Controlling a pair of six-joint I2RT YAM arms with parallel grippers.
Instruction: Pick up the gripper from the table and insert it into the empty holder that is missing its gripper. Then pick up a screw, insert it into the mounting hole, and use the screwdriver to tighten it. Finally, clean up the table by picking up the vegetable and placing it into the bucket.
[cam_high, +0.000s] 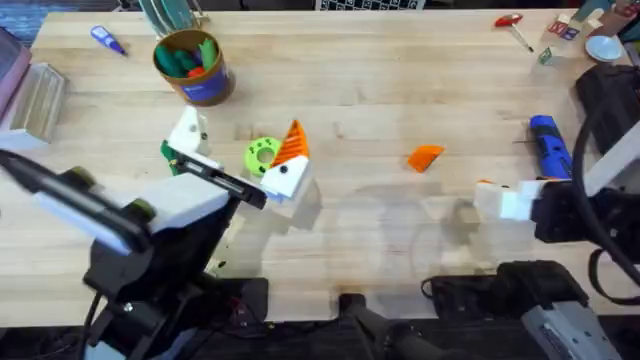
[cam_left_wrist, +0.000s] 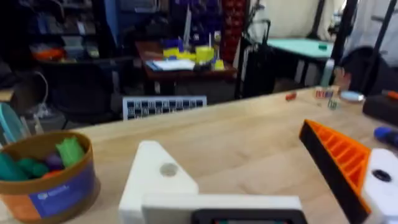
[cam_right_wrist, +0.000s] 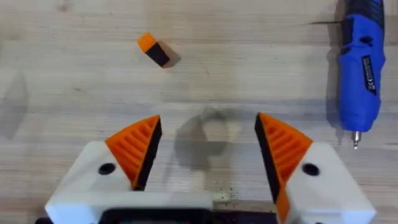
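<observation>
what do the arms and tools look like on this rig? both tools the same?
Arms: black links with white housings; a black cable loops by the right arm. Right tool: two white angular mounts, each with an orange ribbed pad and a dark screw hole. Left tool: same build, but one mount is bare white, no pad.

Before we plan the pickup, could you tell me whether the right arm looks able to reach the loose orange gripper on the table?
Probably yes: the right gripper is open, and bare table lies between it and the gripper.

Overhead downward; wrist views close, low.
</observation>
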